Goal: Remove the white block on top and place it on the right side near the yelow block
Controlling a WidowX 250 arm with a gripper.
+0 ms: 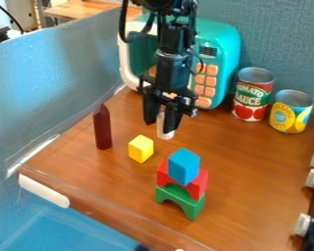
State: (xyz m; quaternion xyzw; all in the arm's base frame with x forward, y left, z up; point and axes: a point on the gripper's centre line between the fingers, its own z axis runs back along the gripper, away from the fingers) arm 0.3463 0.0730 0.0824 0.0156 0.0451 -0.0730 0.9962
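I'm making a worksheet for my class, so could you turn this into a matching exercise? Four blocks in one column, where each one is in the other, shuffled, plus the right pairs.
Blocks
1. White block
2. Yellow block
3. Blue block
4. Green arch

Places
A. Bottom of the stack
B. On its own on the wooden surface
C. Between the fingers of the hand
D. Top of the stack

Right pairs: 1-C, 2-B, 3-D, 4-A
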